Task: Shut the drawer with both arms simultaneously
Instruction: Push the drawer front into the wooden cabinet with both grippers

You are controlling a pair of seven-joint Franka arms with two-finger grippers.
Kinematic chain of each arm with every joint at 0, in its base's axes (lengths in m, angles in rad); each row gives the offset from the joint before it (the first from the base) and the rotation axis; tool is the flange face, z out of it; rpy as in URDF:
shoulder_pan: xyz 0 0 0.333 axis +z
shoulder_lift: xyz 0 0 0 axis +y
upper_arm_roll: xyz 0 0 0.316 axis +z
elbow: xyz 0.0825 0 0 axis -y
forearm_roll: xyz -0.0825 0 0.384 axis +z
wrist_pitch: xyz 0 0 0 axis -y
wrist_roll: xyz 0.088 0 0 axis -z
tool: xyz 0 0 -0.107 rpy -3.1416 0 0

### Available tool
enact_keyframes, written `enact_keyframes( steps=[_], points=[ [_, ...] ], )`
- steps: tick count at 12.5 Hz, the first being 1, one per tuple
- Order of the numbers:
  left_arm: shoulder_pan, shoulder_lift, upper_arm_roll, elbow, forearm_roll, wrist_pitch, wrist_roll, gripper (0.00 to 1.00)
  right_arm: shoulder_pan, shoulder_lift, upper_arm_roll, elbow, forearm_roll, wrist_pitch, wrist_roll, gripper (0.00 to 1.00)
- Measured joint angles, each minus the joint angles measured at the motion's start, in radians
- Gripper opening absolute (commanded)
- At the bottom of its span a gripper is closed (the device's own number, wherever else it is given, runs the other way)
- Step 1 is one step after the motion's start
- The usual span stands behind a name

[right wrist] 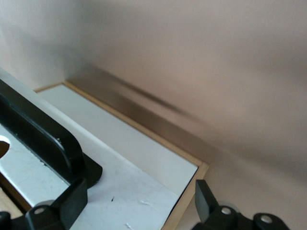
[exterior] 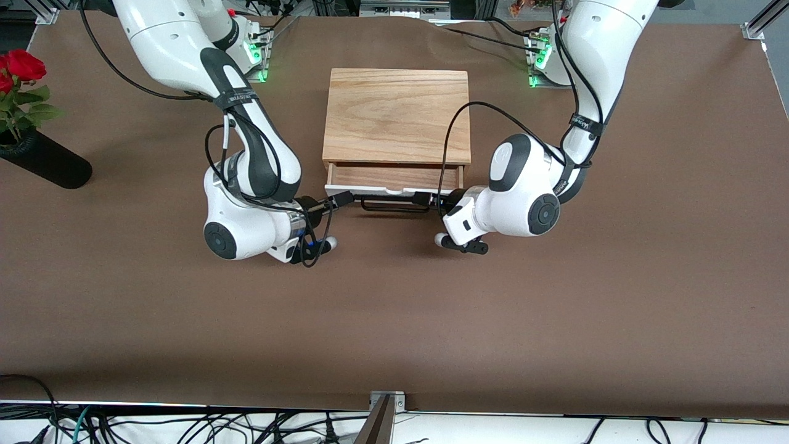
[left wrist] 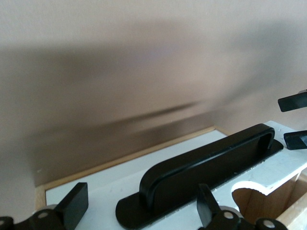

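The drawer (exterior: 394,177) stands a little way out of the light oak box (exterior: 397,117). Its white front panel (exterior: 345,188) and black handle (exterior: 394,208) face the front camera. My right gripper (exterior: 343,198) is open at the panel's end toward the right arm; in the right wrist view (right wrist: 139,203) its fingers span the white panel (right wrist: 144,163) beside the handle's end (right wrist: 43,139). My left gripper (exterior: 425,198) is open at the panel's other end; in the left wrist view (left wrist: 141,208) its fingers straddle the handle's end (left wrist: 201,167) on the panel (left wrist: 110,184).
A black vase (exterior: 46,161) with red roses (exterior: 21,65) stands at the right arm's end of the table. The brown table top (exterior: 394,320) stretches nearer the front camera. The right gripper's fingers (left wrist: 292,103) show in the left wrist view.
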Motion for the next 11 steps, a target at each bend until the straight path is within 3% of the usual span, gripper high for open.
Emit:
enact_keyframes(
  steps=[7, 11],
  points=[
    [-0.002, -0.072, -0.029, -0.156, 0.000, -0.017, 0.000, 1.00, 0.007, 0.000, 0.047, -0.087, 0.021, -0.076, 0.000, 1.00],
    [-0.002, -0.109, -0.034, -0.188, 0.000, -0.002, -0.017, 1.00, 0.001, 0.000, 0.045, -0.092, 0.037, -0.087, -0.004, 1.00]
  ],
)
